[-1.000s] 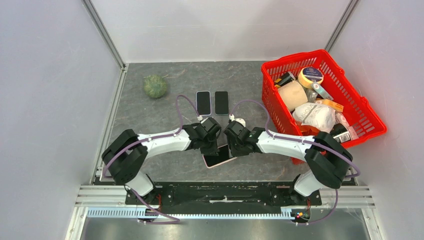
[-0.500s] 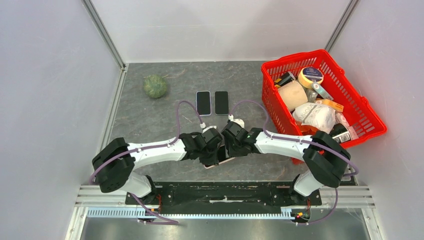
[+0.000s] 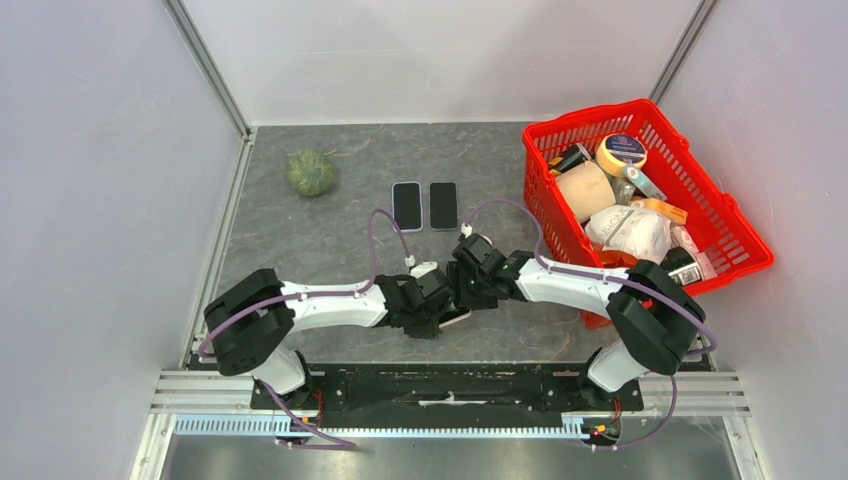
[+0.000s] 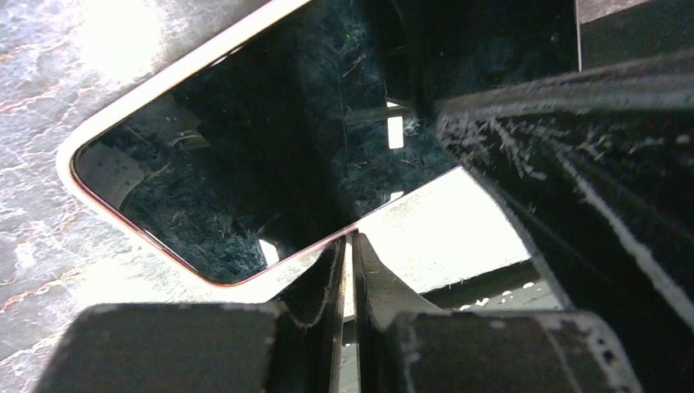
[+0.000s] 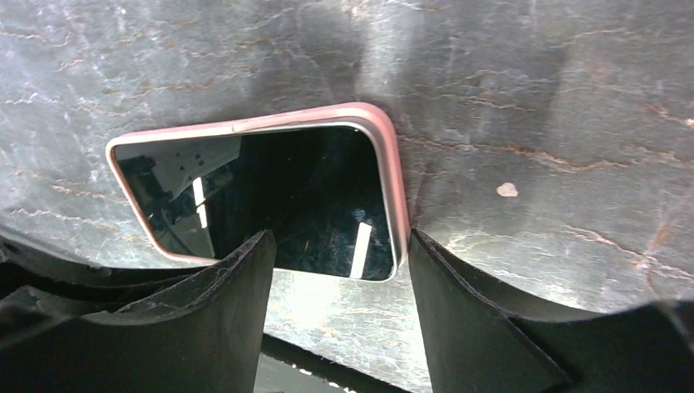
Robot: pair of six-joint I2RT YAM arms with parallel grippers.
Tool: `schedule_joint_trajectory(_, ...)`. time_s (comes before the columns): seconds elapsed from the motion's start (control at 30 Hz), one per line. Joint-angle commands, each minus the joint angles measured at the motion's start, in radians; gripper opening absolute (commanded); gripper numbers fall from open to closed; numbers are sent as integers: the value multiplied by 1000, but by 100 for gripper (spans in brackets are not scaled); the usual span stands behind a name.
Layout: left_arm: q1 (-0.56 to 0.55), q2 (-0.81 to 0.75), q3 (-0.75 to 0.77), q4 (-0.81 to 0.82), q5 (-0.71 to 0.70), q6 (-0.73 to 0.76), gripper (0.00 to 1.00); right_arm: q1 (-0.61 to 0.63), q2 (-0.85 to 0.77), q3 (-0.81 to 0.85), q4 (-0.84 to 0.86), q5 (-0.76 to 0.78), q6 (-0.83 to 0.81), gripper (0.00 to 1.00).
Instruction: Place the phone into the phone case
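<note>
**Q:** The left tool (image 3: 438, 316) and the right tool (image 3: 463, 300): where are they in the overhead view?

**A:** They meet tip to tip at the near middle of the grey counter (image 3: 300, 250), both low over a phone (image 3: 457, 319). Only a sliver of the phone shows beneath them. Farther back, two more dark phones (image 3: 424, 205) lie side by side. A round green object (image 3: 310, 172) sits at the back left, and a red basket (image 3: 588, 115) full of packages is at the right.

**Q:** What does the left wrist camera show?

**A:** The left tool is closed, with its two fingers drawn together and only a thin slit between them. Their tips sit at the phone's long edge. I cannot tell whether they pinch anything. The phone lies flat with its black glass up, inside a pale rim.

**Q:** And the right wrist camera?

**A:** The right tool is open. Its two fingers stand well apart over one end of the phone. One finger overlaps the near edge of the glass and the other is just beside the corner. The phone rests screen up on the counter. The pink phone case (image 5: 391, 180) wraps around its edge and rounded corners.
</note>
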Motion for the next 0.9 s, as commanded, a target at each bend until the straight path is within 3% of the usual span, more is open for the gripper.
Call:
schedule_joint_trajectory(0.0,25,3,-9,-126,-211,-30,13,2,-3,-5,61,-60,-8,68)
schedule_joint_trajectory(0.17,136,-70,-79,-145,-226,-2,13,19,-21,10,48,-50,0,67)
schedule_joint_trajectory(0.3,194,-127,-102,-141,-211,34,12,19,-26,14,27,-16,4,59)
schedule_joint_trajectory(0.87,197,-162,-84,-110,-152,62,12,20,39,37,52,88,66,22)
